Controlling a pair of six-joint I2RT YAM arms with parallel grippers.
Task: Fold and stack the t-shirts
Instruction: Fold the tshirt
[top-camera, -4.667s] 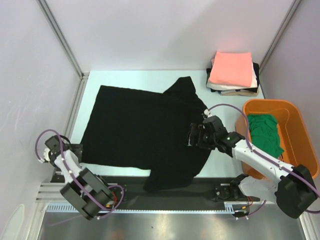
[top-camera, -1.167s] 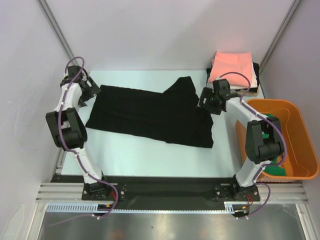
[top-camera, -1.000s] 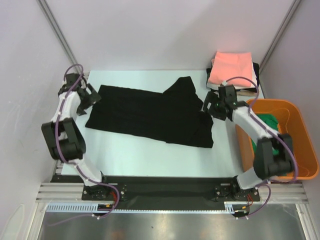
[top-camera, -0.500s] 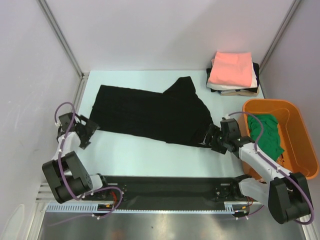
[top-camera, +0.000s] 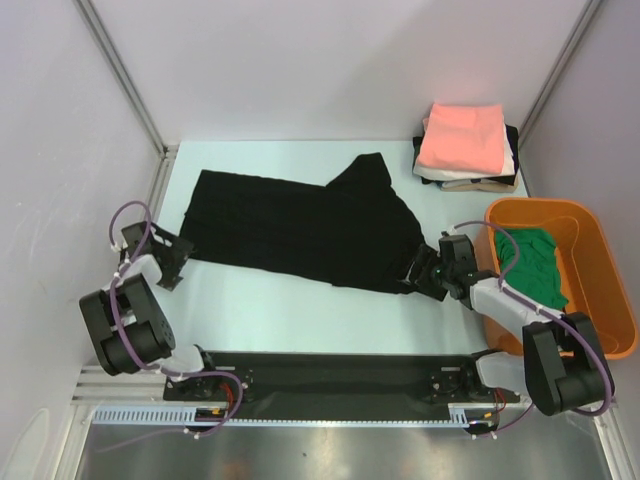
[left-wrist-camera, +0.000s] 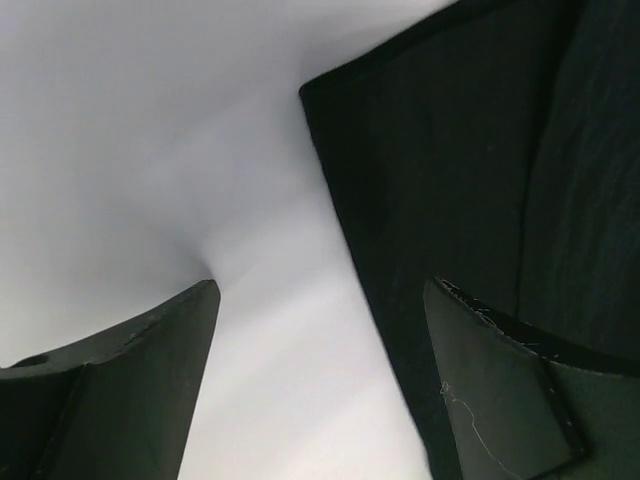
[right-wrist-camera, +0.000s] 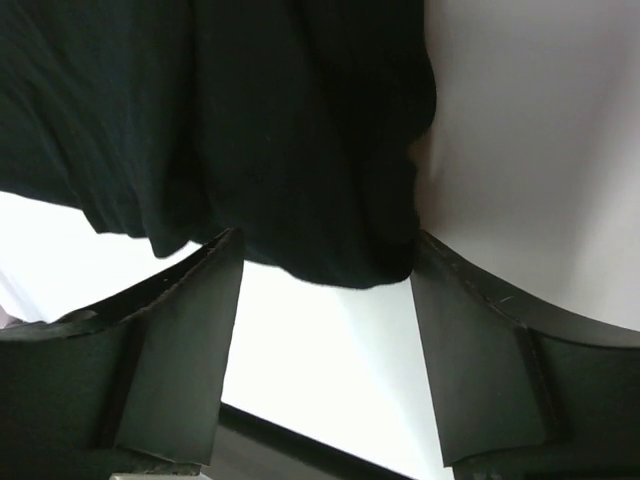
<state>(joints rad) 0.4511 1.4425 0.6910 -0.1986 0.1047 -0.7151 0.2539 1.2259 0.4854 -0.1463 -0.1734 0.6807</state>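
1. The table (top-camera: 300, 310) is a pale, flat surface. It carries all other items.

2. The black t-shirt (top-camera: 300, 230) lies flat across the middle of the table as a long band. The band runs from the far left to the near right. One sleeve projects toward the far side, right of the middle.

3. The orange tub (top-camera: 600, 270) stands at the right edge of the table, just beside the right arm.

4. The stack of folded t-shirts (top-camera: 470, 178) sits in the far right corner, beyond the tub and apart from it. The salmon-pink t-shirt (top-camera: 462, 137) forms the top layer. Paler and dark layers show at the edges beneath it.

5. The green t-shirt (top-camera: 535, 265) lies crumpled inside the tub.

6. The right gripper (top-camera: 420, 272) is low at the near right corner of the black t-shirt. In the right wrist view, the right gripper (right-wrist-camera: 325, 240) has its jaws apart. The rounded corner of the black t-shirt (right-wrist-camera: 280, 130) lies between the two fingers (right-wrist-camera: 150, 350). The fingers are not pressed onto the cloth.

7. The left gripper (top-camera: 172, 258) is low at the near left corner of the black t-shirt. In the left wrist view, the left gripper (left-wrist-camera: 320, 290) has its jaws wide apart. One finger (left-wrist-camera: 130, 370) is over bare table. The other is over the edge of the black t-shirt (left-wrist-camera: 470, 170). Contact with the cloth cannot be determined.
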